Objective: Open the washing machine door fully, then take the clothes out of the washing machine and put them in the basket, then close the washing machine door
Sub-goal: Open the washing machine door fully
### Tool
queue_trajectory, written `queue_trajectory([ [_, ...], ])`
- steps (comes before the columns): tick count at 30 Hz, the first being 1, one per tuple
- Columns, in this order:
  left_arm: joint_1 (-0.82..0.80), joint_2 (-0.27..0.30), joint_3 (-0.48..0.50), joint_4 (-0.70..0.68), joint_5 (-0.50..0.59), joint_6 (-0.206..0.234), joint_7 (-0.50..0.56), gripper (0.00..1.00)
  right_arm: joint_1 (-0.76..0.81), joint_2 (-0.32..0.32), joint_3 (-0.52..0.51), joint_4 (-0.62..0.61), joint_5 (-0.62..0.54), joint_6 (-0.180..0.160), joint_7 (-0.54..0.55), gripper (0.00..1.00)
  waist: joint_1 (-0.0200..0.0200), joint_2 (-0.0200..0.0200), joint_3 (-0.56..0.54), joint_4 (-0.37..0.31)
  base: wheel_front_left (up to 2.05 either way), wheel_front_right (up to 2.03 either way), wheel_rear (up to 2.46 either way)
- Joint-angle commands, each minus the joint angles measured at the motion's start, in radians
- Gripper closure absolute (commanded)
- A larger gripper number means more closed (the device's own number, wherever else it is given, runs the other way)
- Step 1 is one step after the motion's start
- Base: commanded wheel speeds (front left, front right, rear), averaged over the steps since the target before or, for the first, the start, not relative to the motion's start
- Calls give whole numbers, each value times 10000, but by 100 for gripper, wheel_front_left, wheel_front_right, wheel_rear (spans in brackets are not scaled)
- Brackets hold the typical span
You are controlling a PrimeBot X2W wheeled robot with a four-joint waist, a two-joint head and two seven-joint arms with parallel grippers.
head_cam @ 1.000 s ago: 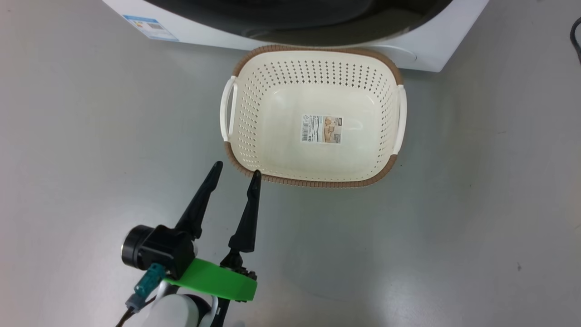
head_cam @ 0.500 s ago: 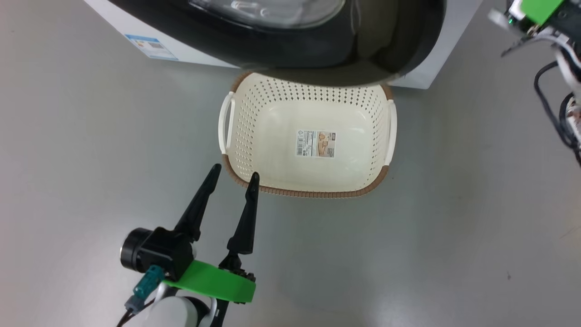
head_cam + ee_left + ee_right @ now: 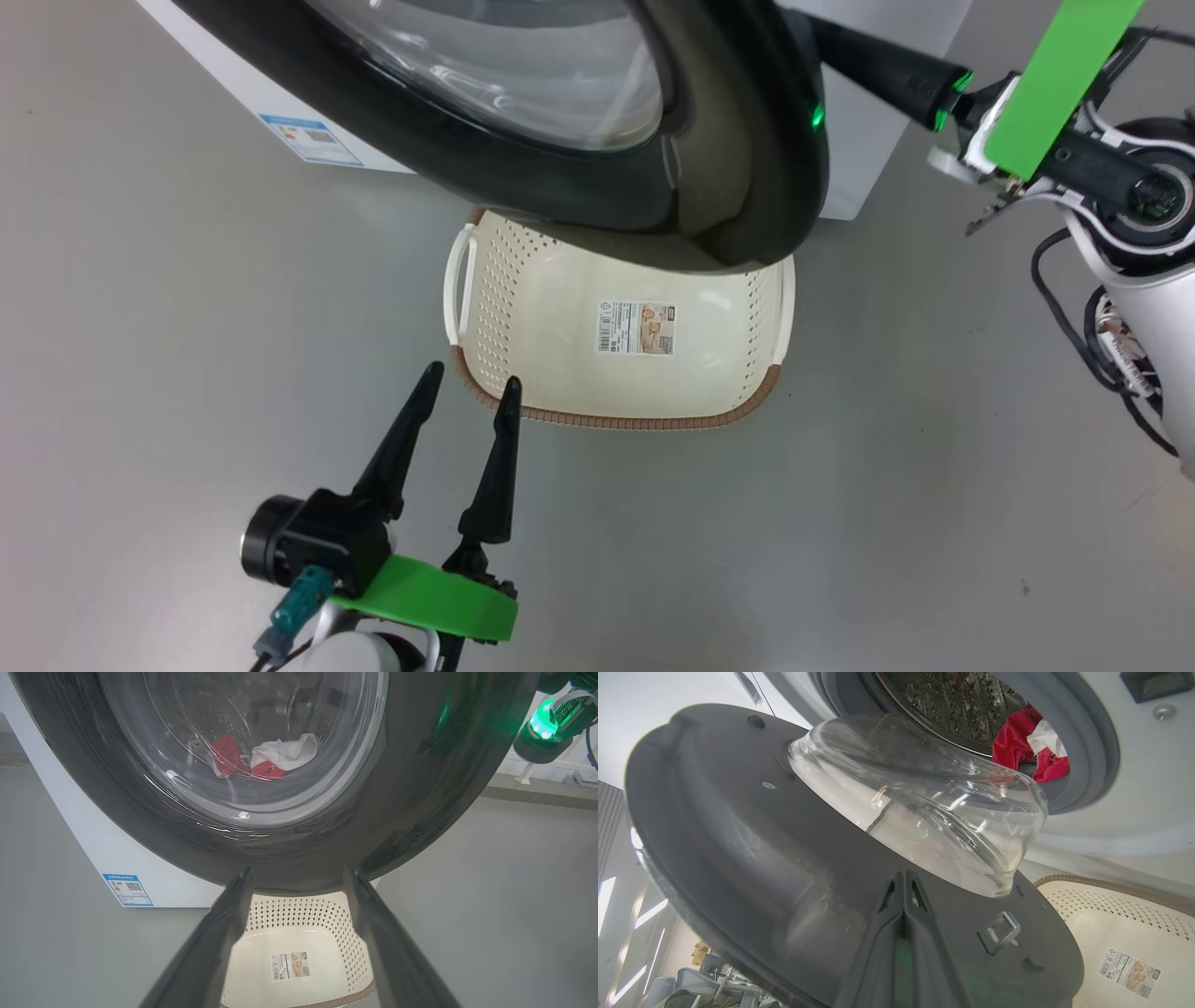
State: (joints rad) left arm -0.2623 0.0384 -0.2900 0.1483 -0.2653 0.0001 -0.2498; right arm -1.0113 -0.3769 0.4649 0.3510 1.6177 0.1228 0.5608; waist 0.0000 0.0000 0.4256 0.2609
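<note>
We've got bright, even overhead light; floor is flat grey, shadows soft, one faint beside the basket. Glare streaks across the washing machine door glass, so the clothes behind look hazy (green lamp glow on its black rim too). Wrist views bow at edges; left gripper close-up goes soft. Light strips blown out in our right wrist view.

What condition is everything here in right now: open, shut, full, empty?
basket: empty, only its label inside.
washing machine door: partly open, swung out above the basket.
clothes: inside the drum.
left tool: open, holding nothing.
right tool: shut, tips at the door's inner face.
</note>
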Motion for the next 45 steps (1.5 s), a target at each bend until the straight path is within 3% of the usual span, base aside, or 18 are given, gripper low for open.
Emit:
queue_trajectory([
  [1,243,118,364,-237,34,52,-120,0,383,219,108,-359,-18,79,175,100,0,0,-49,-31,0,0,0],
  [13,252,118,395,-271,-2,39,-120,0,692,284,-37,-485,-461,79,-21,100,0,0,-106,-20,0,0,0],
  [14,254,118,393,-272,-9,36,-120,0,723,265,-55,-470,-523,79,-113,95,0,0,-117,-19,0,0,0],
  [16,264,118,393,-273,-17,28,-120,0,798,222,-105,-438,-616,79,-313,73,0,0,-143,-28,0,0,0],
  [18,279,118,408,-265,-20,17,-120,0,887,178,-140,-400,-704,79,-530,43,0,0,-177,-52,0,0,0],
  [19,286,118,428,-257,-17,12,-120,0,943,161,-160,-374,-726,79,-634,0,0,0,-196,-70,0,0,0],
  [33,408,118,714,-170,65,-118,-120,0,2074,-197,-313,-191,-789,79,-1832,0,0,0,-494,-363,0,0,0],
  [45,620,118,1025,-56,109,-238,-120,0,4501,-672,-345,-431,-830,79,-3271,0,0,0,-826,-653,0,0,0],
])
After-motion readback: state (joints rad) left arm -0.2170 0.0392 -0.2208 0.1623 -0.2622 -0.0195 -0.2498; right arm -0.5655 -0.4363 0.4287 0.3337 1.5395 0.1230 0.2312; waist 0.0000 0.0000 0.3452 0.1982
